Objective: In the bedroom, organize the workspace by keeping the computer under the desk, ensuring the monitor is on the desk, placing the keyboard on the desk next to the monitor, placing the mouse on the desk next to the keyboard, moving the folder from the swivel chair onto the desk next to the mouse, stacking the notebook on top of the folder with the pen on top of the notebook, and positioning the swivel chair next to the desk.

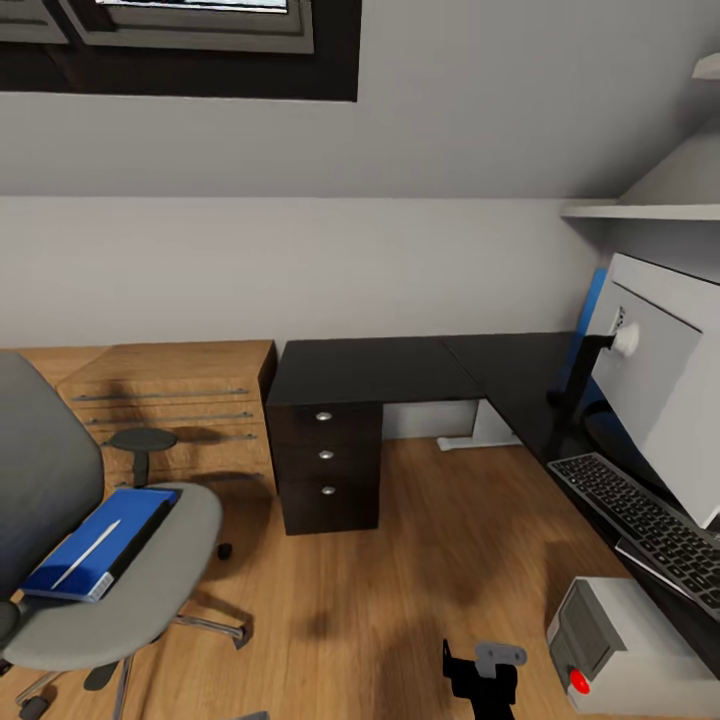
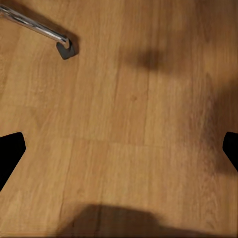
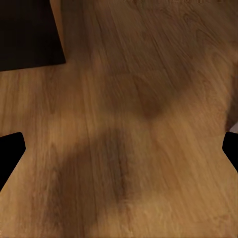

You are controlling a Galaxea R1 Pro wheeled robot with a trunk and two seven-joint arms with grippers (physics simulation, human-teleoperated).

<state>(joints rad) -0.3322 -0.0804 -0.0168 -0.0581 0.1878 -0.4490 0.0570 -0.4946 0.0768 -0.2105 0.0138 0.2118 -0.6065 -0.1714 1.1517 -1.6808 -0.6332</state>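
The wide pale-grey-backed monitor point(image 1: 660, 395) is cut off at the frame's edge, its screen turned away, and the flat black keyboard point(image 1: 650, 525) beneath it runs out of view too. The light grey tower computer point(image 1: 625, 645), with its red light, is partly cropped.

Both grippers are spread wide and hold nothing. The left gripper point(image 2: 119, 148) shows only black fingertips point(image 2: 11, 153) at the picture's edges above bare wooden floor point(image 2: 129, 124), with a chrome chair leg and castor point(image 2: 64, 48) ahead. The right gripper point(image 3: 119, 148) hangs likewise over floor, a black drawer corner point(image 3: 29, 34) ahead.

The bright blue flat folder point(image 1: 100, 540) lies on the grey padded swivel chair point(image 1: 140, 580), well apart from the glossy black L-shaped desk point(image 1: 400, 368).
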